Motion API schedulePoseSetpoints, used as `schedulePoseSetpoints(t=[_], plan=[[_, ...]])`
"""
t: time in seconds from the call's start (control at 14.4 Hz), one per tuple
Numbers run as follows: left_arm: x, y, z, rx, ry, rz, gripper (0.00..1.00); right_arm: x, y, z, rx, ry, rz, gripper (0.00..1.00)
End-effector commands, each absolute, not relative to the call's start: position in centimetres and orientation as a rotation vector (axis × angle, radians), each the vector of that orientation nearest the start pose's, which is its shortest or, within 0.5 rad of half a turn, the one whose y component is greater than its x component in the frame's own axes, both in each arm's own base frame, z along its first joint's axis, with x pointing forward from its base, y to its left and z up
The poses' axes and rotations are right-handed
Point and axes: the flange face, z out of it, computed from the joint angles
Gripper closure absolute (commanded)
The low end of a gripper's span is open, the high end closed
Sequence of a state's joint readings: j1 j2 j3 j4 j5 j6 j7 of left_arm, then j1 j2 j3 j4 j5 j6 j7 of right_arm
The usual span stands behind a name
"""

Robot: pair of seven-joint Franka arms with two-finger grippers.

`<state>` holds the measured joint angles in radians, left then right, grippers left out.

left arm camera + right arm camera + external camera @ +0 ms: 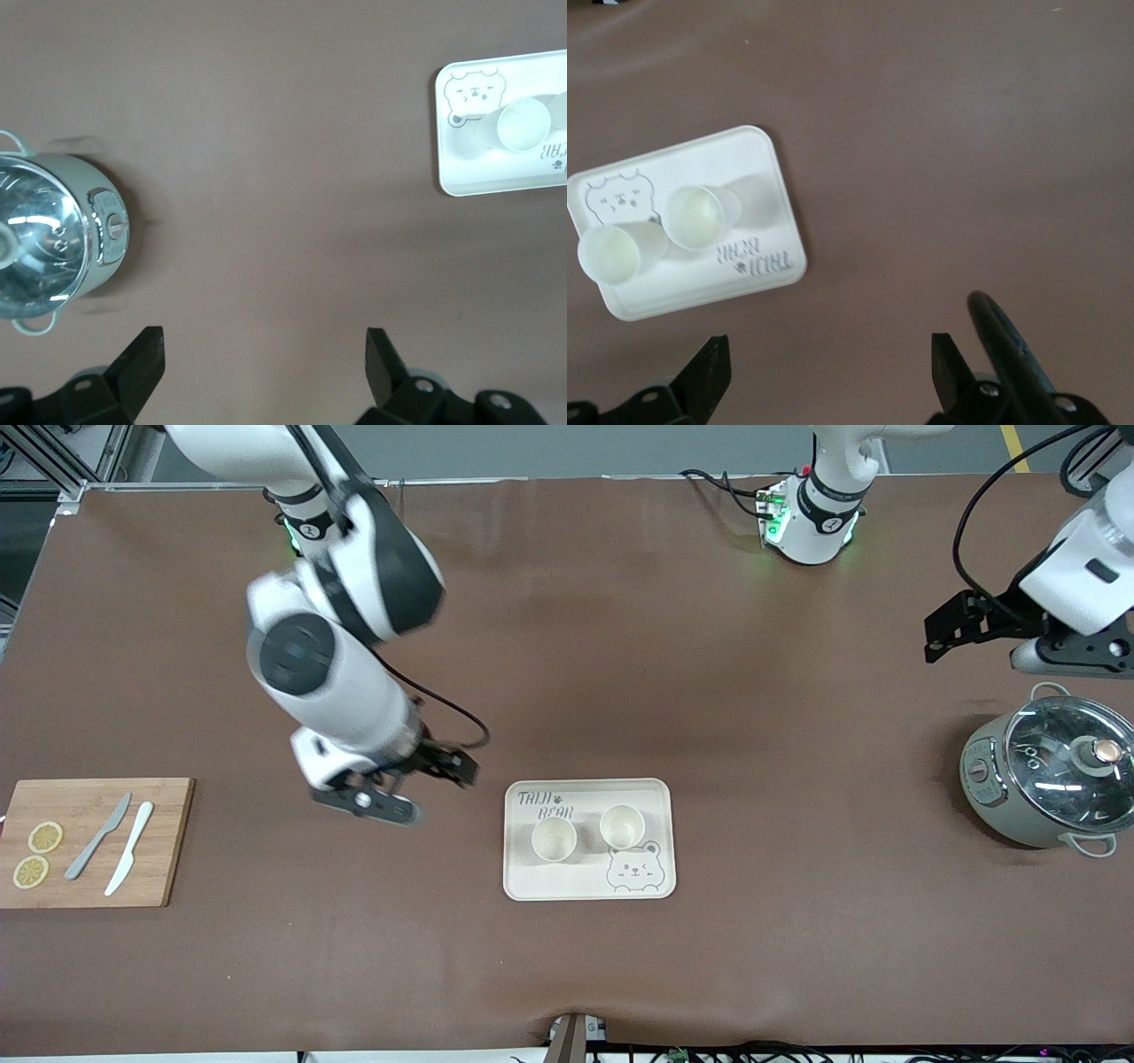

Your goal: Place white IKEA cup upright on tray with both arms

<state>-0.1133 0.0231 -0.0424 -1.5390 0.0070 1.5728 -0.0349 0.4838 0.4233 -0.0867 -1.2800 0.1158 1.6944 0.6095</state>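
Matt cream tray point(660, 797), glossy glass pot lid point(1067, 757), wooden board point(168, 841), matt brown table point(709, 673)

White jointed arms point(341, 682) (black bands, black cables), small black grippers point(416, 779).

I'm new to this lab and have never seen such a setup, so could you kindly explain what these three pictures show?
Two white robot arms stand at a brown table. One picture looks down from a high camera facing them; the other two come from cameras on each arm's wrist, with the black fingers at the edge of the picture.

The right gripper hangs open over bare table beside the cream tray, holding nothing. The left gripper waits open above the table near the lidded pot, also empty.

Two white cups stand upright on the tray. At the right arm's end lies a wooden cutting board with two lemon slices and two knives.
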Motion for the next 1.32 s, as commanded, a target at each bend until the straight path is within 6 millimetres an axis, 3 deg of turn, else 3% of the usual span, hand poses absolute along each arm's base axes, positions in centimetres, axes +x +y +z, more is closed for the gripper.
schedulePoseSetpoints(t=[0.0, 0.07, 0.28, 0.42, 0.56, 0.7, 0.91, 1.25], plan=[[54.0, -6.7, 61.3, -3.139, 0.312, -0.034, 0.00, 57.7, 19.9, 54.0, -3.058, 0.282, 0.124, 0.00], [54.2, -5.5, 61.2, -3.149, 0.289, -0.031, 0.00, 56.8, 16.4, 55.1, -3.051, 0.281, 0.109, 0.00], [54.7, -4.6, 61.6, -3.194, 0.240, -0.052, 0.00, 55.2, 5.0, 57.2, -3.076, 0.074, 0.050, 0.00], [55.3, -4.8, 62.7, -3.186, 0.248, -0.093, 0.00, 55.1, -2.2, 57.1, -3.073, 0.027, 0.038, 0.00], [55.8, -5.2, 64.3, -3.183, 0.258, -0.144, 0.00, 55.3, -6.3, 56.7, -3.075, 0.043, -0.004, 0.00], [55.6, -5.8, 64.9, -3.182, 0.271, -0.134, 0.00, 55.4, -7.4, 56.2, -3.078, 0.055, -0.025, 0.00], [55.1, -7.0, 64.9, -3.189, 0.219, -0.114, 0.00, 55.5, -7.3, 56.6, -3.080, 0.054, -0.038, 0.00], [54.8, -7.0, 64.0, -3.162, 0.291, -0.028, 0.00, 56.3, -7.5, 57.8, -3.142, 0.058, -0.063, 0.00]])
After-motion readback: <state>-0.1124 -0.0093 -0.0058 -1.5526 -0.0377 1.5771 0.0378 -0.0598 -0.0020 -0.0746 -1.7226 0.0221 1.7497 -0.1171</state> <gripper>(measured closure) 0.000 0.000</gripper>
